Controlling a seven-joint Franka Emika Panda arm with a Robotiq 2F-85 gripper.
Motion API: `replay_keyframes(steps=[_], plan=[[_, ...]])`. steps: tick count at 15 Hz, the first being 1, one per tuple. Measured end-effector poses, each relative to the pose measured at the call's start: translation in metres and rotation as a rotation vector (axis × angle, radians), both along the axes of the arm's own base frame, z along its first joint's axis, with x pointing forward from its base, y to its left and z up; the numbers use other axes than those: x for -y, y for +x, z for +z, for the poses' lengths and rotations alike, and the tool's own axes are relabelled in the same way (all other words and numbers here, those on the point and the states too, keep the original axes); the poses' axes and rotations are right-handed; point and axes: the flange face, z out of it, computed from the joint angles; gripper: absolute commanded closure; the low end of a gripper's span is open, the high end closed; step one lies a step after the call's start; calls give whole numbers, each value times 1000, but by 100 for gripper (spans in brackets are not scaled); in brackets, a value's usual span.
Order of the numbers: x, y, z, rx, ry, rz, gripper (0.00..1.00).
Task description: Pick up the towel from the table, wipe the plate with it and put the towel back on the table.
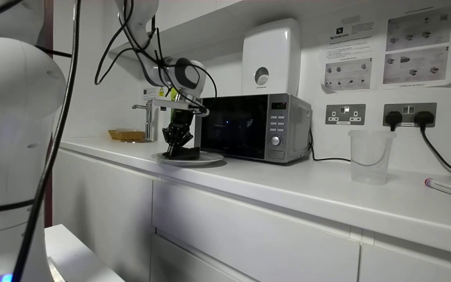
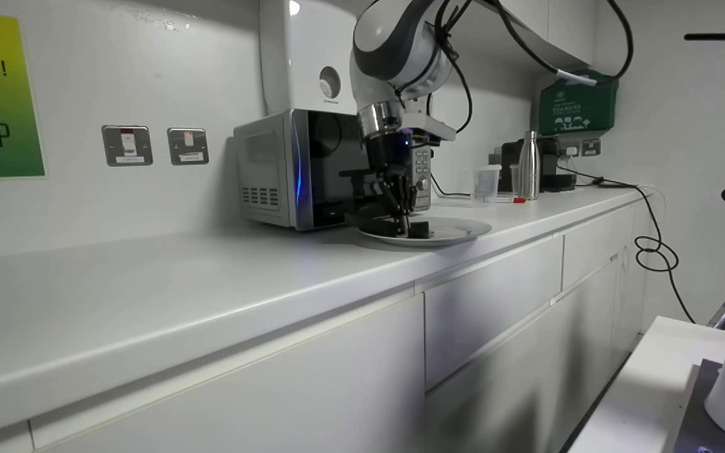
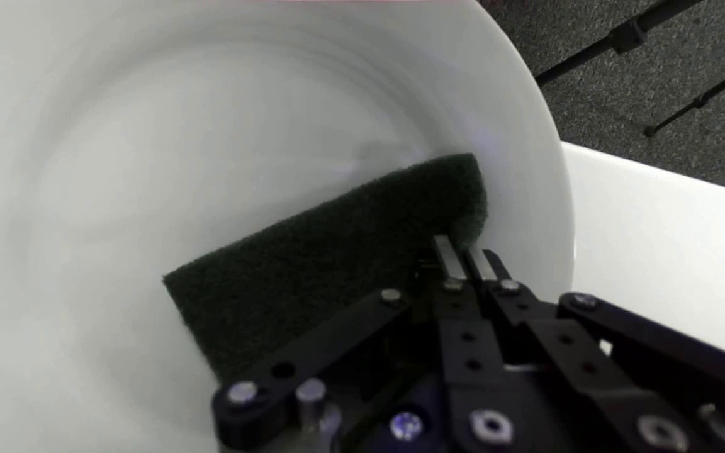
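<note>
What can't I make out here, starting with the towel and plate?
Towel: lower part hidden by the pincer, wrist view.
Plate: surface under the towel, covered by it in every view.
Marker: end cut off by right edge, in an exterior view.
Nespresso notice: fine print too small, in an exterior view.

The microwave [image 1: 233, 125] blocks the way behind the plate [image 1: 212, 157]; toward the table edge [image 1: 272, 194] room is open.

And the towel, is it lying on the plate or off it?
On the plate: in the wrist view, the towel covers part of its pale surface, and both exterior views show it resting there.
</note>
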Motion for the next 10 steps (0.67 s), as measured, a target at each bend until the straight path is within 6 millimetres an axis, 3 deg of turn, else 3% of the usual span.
replay_keyframes(steps=[10], plan=[[28,-27,0,-13,-9,-44,99]])
